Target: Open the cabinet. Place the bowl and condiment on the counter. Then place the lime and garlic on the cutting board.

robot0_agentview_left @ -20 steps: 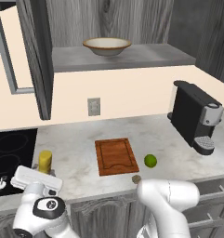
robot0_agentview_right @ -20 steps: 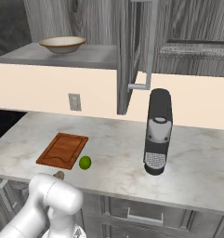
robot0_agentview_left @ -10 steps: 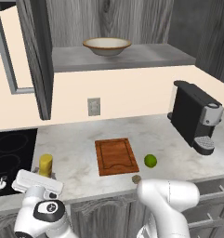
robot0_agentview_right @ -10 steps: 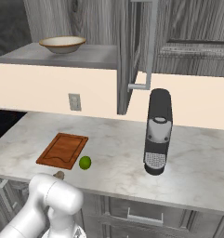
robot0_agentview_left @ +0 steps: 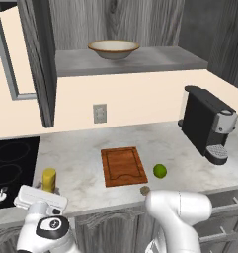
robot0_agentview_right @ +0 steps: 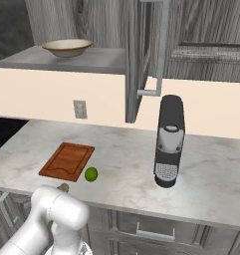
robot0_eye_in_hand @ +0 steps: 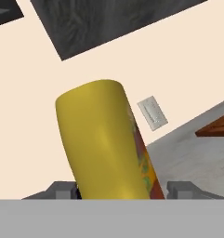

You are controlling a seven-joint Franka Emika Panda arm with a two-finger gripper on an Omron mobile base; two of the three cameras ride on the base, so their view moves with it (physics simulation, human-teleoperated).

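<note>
cabinet open; gripper straddles condiment at counter front-left edge, grip unclear; bowl, lime, garlic remain.

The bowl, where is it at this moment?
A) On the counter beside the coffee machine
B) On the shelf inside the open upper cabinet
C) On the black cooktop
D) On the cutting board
B: the bowl sits on the shelf of the open cabinet, high above the counter, while the cutting board lies bare below.
</note>
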